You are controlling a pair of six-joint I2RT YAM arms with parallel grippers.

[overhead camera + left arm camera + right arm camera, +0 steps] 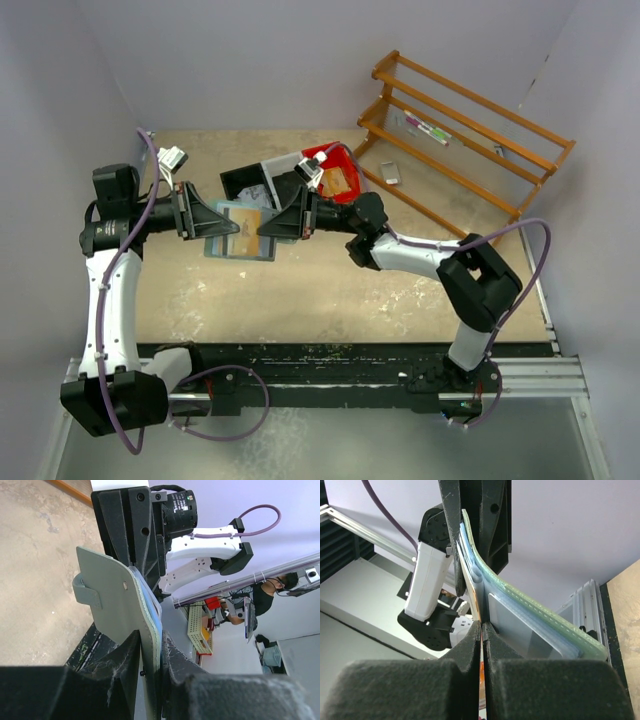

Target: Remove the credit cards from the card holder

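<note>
**Two grippers on one wallet, one card pinched**

The fingers (496, 647) of the right gripper (482, 627) are pressed fully together. Between them stands only the thin edge of a tan-orange credit card (471, 592). The far part of the card runs up alongside the clear pocket pages of the card holder (540, 615). How deep it sits in a pocket I cannot tell. I judge this grip is meant for drawing the card out along its own plane. A second card (520, 630), pale grey, lies in a pocket page just beside and is not touched.

On the opposite side, the fingers (127, 655) of the left gripper (150, 642) are closed narrowly on the mint-green cover and the pages together, below the snap tab (86, 592). This clamp seems to serve as an anchor, so that the wallet does not follow the card.

In the top view the two grippers meet almost tip to tip. They hold the card holder above the table (330, 290), just in front of a black bin (250, 183).
</note>
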